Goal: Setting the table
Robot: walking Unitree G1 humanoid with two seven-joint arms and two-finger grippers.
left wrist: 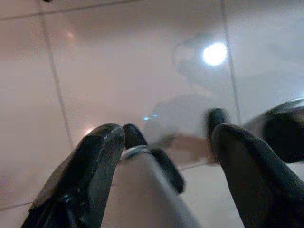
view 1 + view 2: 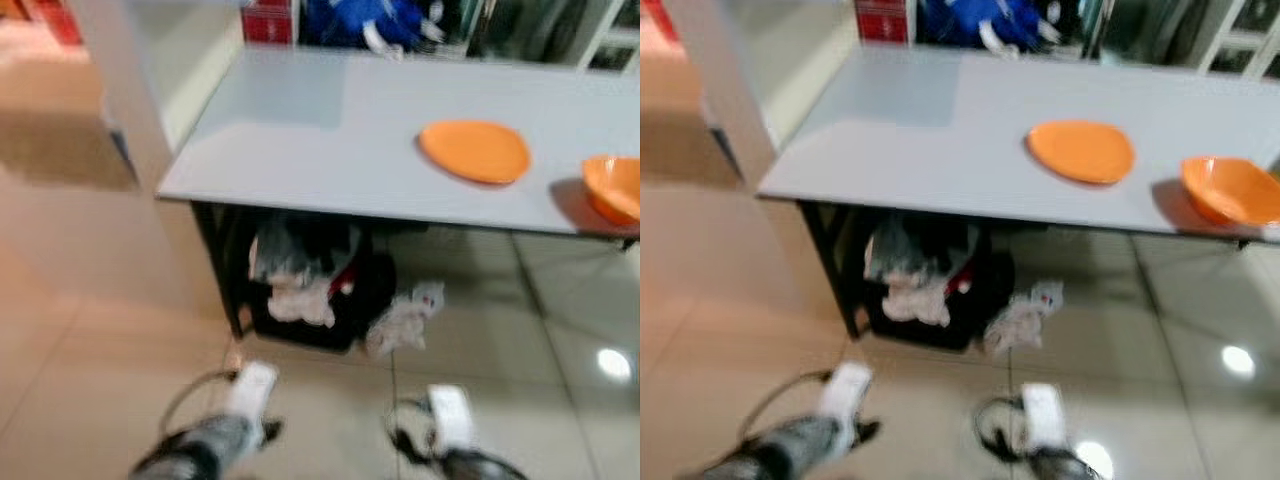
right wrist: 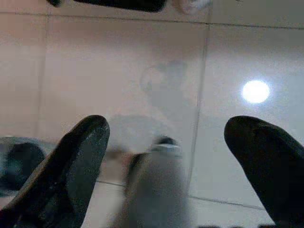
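Left gripper (image 1: 161, 156): hanging low by the robot's side, pointed at the tiled floor (image 1: 118, 61); in its wrist view the two black fingers (image 1: 85, 175) stand spread apart with nothing between them.
Clutter (image 2: 305, 275): bags and crumpled cloth in a dark bin under the table's left end, with a white wad just beside it on the floor; not part of the job.
Table (image 2: 300, 140): grey, flat top ahead of the robot, its left half bare.
Plate (image 2: 474, 150): orange, flat, lying on the table right of centre, near the front edge.
Plate handling: looks like light, stiff plastic, so probably not fragile but slick; it sits flush, so the raised rim on the near side seems the only place to pinch.
Bowl (image 2: 612, 188): orange, at the table's right front edge, upright, apart from the plate.
Bowl handling: likely light and rigid too; one finger inside and one outside the near wall should hold it, though it may tip.
Right gripper (image 3: 171, 156): also idle over the floor, fingers (image 3: 71, 161) wide apart, empty.
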